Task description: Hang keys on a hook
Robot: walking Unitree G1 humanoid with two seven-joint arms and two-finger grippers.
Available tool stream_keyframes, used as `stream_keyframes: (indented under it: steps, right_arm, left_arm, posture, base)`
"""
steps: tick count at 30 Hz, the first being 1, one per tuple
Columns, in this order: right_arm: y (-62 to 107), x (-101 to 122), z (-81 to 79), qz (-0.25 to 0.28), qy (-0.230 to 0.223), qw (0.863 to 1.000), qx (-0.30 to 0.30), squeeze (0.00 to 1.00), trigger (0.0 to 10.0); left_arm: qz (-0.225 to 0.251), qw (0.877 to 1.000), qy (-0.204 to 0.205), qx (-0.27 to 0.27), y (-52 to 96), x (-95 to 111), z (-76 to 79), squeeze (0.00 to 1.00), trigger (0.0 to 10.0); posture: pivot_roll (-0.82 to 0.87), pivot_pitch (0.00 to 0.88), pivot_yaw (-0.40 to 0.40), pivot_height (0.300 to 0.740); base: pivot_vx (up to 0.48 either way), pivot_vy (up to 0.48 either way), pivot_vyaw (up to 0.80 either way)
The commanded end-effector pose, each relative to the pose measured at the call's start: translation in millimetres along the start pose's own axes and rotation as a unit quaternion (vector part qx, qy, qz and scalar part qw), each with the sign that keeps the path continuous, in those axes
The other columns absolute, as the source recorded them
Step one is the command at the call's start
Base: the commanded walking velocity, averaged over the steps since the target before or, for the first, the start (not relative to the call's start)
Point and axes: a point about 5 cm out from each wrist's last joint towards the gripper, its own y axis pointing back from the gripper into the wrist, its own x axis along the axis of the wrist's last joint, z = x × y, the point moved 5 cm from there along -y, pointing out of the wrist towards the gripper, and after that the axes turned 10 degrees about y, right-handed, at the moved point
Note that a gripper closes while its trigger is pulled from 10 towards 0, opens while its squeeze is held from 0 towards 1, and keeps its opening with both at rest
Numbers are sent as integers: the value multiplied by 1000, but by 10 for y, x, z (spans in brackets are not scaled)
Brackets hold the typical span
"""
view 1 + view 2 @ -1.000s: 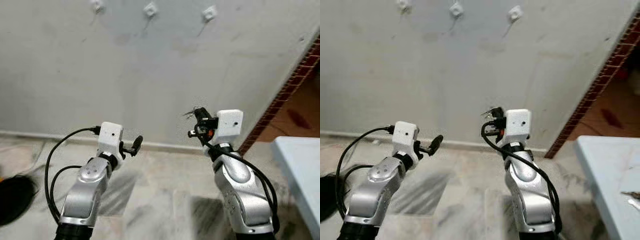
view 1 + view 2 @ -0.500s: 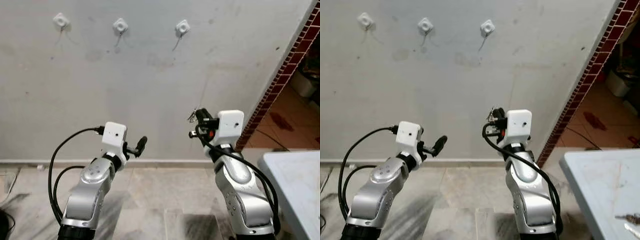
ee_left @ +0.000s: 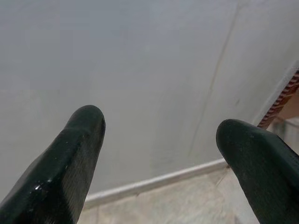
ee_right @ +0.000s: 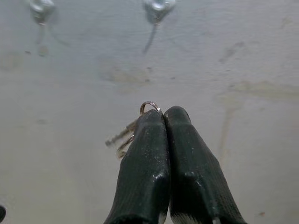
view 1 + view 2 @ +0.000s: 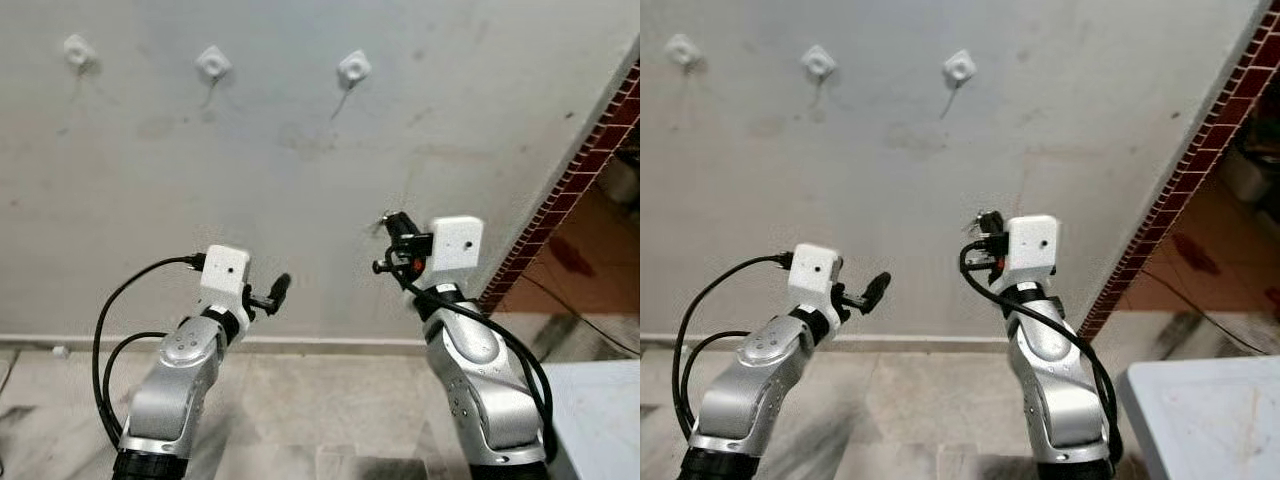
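Three hooks sit in a row high on the wall (image 5: 300, 180): the left hook (image 5: 76, 50), the middle hook (image 5: 212, 63) and the right hook (image 5: 353, 68). Below the right hook and slightly to its right, the right gripper (image 5: 394, 225) is raised before the wall with the keys (image 4: 125, 135) between its fingertips, the ring poking out past them. Well left of the right hook and lower, the left gripper (image 5: 280, 289) points at the wall. A brick edge (image 5: 570, 190) bounds the wall far right of the hooks, and what may be a table (image 5: 1210, 420) stands below it.
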Motion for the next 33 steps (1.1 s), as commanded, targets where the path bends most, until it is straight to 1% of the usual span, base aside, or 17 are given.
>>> stream_keyframes:
  steps: [1,9,12,23,30,33]
  right_arm:
    - [21,-2,101,1,7,1000,-15,0,10000]
    - [18,-10,91,0,6,1000,-13,0,10000]
    - [20,-24,79,-3,6,1000,-11,0,10000]
    - [18,-25,76,-2,5,1000,-8,0,10000]
    - [17,-35,61,-2,4,1000,-4,0,10000]
    - [18,-35,61,-2,4,1000,-5,0,10000]
  left_arm:
    - [-1,1000,-2,-16,-16,7,107,0,10000]
    - [-3,1000,0,-14,-11,-6,98,0,10000]
    - [-6,1000,5,-10,-11,-21,92,0,10000]
    - [-7,1000,-6,-13,-10,-22,97,0,10000]
    - [-3,1000,-3,-13,-10,-20,103,0,10000]
    - [-4,1000,-8,-17,-13,-23,117,0,10000]
  posture:
    - [97,19,-39,740]
    - [97,19,-39,740]
    - [97,19,-39,740]
    - [99,11,-39,740]
    - [101,8,-40,740]
    - [102,7,-41,740]
  base:
    - [405,0,0]
    - [399,0,0]
    - [290,381,0]
    - [277,393,0]
    - [271,365,0]
    - [0,0,0]
